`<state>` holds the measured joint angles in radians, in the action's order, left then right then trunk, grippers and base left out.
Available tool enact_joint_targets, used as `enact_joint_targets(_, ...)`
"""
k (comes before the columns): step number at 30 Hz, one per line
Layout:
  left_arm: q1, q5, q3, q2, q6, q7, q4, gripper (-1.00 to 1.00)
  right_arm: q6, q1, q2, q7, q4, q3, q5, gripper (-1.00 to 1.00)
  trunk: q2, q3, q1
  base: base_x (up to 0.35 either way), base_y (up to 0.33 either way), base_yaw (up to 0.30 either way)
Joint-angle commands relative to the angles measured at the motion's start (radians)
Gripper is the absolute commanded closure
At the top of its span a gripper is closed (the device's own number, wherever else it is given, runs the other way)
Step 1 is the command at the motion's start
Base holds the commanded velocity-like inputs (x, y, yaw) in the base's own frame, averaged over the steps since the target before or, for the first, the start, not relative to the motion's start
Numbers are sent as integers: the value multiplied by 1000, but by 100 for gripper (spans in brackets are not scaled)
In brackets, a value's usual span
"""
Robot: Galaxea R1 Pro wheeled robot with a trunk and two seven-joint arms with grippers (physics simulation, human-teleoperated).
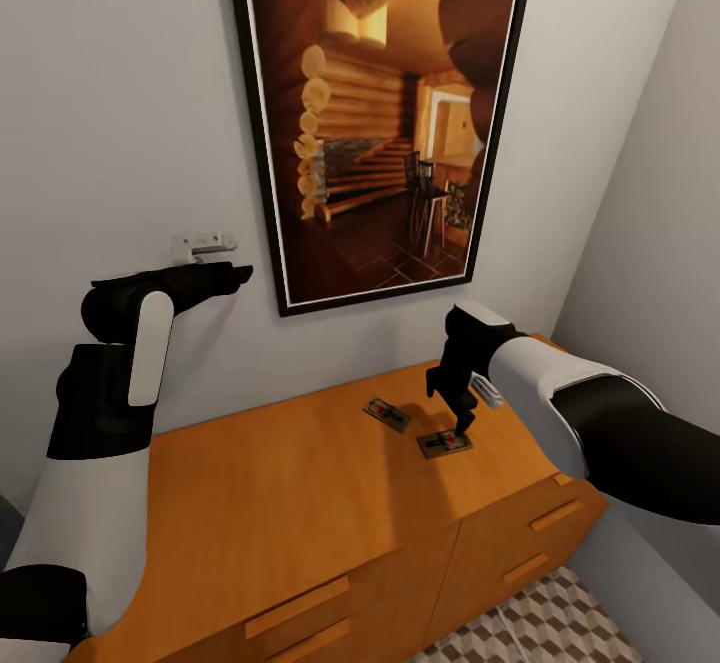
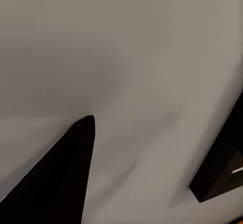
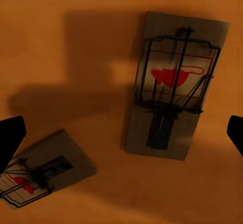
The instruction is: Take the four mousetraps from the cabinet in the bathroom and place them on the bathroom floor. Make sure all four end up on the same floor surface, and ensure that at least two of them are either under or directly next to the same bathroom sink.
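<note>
- Right now the right hand (image 1: 462,431) hangs just above the cabinet (image 1: 300,483) top, fingers pointing down, spread apart w/ nothing between them.
- Directly under that hand lies one mousetrap (image 1: 444,443), flat on the wood; wrist view shows it right of centre, nearer the right fingertip.
- 2nd mousetrap (image 1: 387,413) lies flat near the hand, a bit toward the wall.
- Left hand (image 1: 236,274) is raised well off the cabinet, pointing at the grey wall (image 1: 110,93) beside the framed picture (image 1: 385,113); can't tell if it's open or closed.
- Patterned bathroom floor (image 1: 560,623) shows below the drawers, well under the right hand.
</note>
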<state>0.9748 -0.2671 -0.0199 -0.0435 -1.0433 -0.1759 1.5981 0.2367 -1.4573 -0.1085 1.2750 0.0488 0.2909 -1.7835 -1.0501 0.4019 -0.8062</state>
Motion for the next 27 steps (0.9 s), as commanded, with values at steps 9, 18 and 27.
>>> enact_joint_targets(9, 1, -7, -1, -1, -4, -11, 0, -100, 11, 0, 4, 4, -1, 8, -7, -100, -29, 14, -16, 0, 0, 0)
enact_joint_targets(18, 1, -7, -1, -1, -4, -11, 0, -100, 12, 0, 5, 3, -1, 8, -9, -100, -29, 14, -16, 0, 0, 0)
enact_joint_targets(27, 1, -7, -1, -1, -4, -11, 0, -100, 12, 3, 5, 3, -1, 9, -9, -100, -64, 30, -35, 0, 0, 0)
